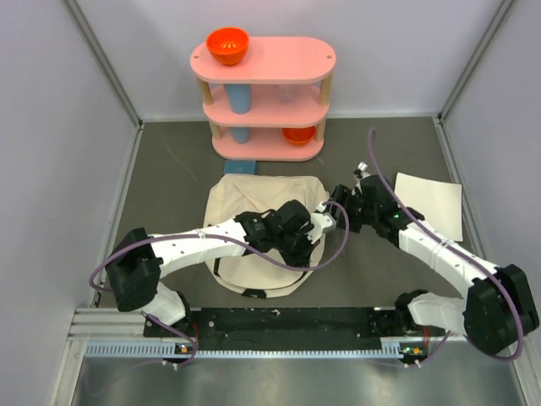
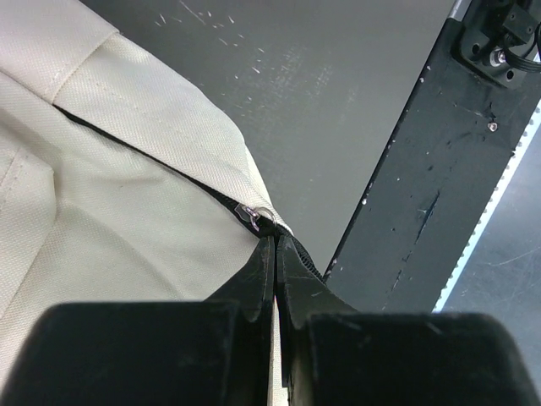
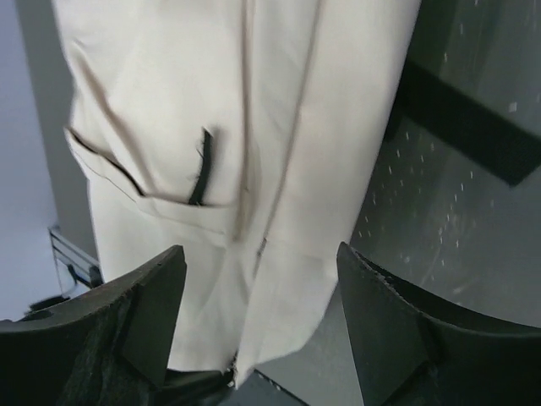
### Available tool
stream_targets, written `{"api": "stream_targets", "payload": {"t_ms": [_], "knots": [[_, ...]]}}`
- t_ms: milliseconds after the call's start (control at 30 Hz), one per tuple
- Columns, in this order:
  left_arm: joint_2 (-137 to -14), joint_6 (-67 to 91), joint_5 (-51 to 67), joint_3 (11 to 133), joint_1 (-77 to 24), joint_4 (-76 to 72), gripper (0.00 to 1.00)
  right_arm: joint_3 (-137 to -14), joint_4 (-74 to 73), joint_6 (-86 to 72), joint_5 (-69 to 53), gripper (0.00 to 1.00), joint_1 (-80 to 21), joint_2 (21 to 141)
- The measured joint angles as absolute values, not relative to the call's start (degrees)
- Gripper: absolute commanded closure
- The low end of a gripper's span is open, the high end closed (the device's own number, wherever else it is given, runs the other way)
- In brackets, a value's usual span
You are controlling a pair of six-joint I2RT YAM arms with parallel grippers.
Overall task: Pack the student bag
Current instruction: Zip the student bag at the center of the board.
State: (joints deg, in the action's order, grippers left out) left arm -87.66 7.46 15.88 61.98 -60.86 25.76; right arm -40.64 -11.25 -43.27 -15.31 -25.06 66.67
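The student bag (image 1: pixel 254 207) lies flat in the middle of the table, cream canvas with a black zipper line. My left gripper (image 1: pixel 309 245) reaches over it to its right edge. In the left wrist view that gripper (image 2: pixel 275 241) is shut on the black zipper pull, and the metal slider (image 2: pixel 248 211) shows just ahead of the tips. My right gripper (image 1: pixel 336 205) hovers at the bag's far right corner. In the right wrist view it (image 3: pixel 258 275) is open, a cream corner of the bag (image 3: pixel 279 321) lying between the fingers (image 3: pixel 156 304) without touching them.
A pink three-tier shelf (image 1: pixel 264 63) stands at the back with an orange bowl (image 1: pixel 227 45) on top, a blue cup (image 1: pixel 239 100) and another orange bowl (image 1: pixel 298 134) below. A white sheet (image 1: pixel 431 203) lies at the right. A black rail (image 1: pixel 287 321) runs along the near edge.
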Motion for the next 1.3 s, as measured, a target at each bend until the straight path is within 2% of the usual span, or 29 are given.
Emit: {"api": "stream_targets", "payload": {"t_ms": [200, 600, 700, 800, 833, 900, 933, 1300], "knots": [[-87.66, 7.46, 15.05, 62.24, -60.97, 25.78, 1.0, -40.64, -19.77, -42.83, -13.91, 0.3, -30.2, 68.53], [-87.66, 7.46, 14.0, 62.24, -61.45, 25.74, 1.0, -45.08, -22.5, -43.07, -11.64, 0.36, -37.47, 75.94], [-87.66, 7.44, 13.76, 62.24, -61.69, 25.71, 1.0, -46.52, -22.94, -43.09, -10.11, 0.45, -38.89, 77.6], [-87.66, 7.44, 13.32, 62.24, -61.82, 25.63, 1.0, -48.14, -24.12, -42.92, -8.36, 0.61, -40.03, 80.34], [-87.66, 7.46, 13.06, 62.24, -61.87, 25.61, 1.0, -48.47, -24.51, -42.89, -7.44, 0.77, -40.4, 81.03], [-87.66, 7.46, 12.71, 62.24, -61.91, 25.56, 1.0, -48.88, -25.39, -42.46, -5.76, 0.95, -40.77, 81.82], [-87.66, 7.44, 12.47, 62.24, -62.0, 25.47, 1.0, -49.08, -25.45, -42.48, -5.45, 1.0, -40.8, 81.95], [-86.72, 6.87, 10.11, 62.24, -62.57, 25.36, 1.0, -51.48, -27.66, -44.38, -2.83, 1.0, -40.1, 82.08]]}}
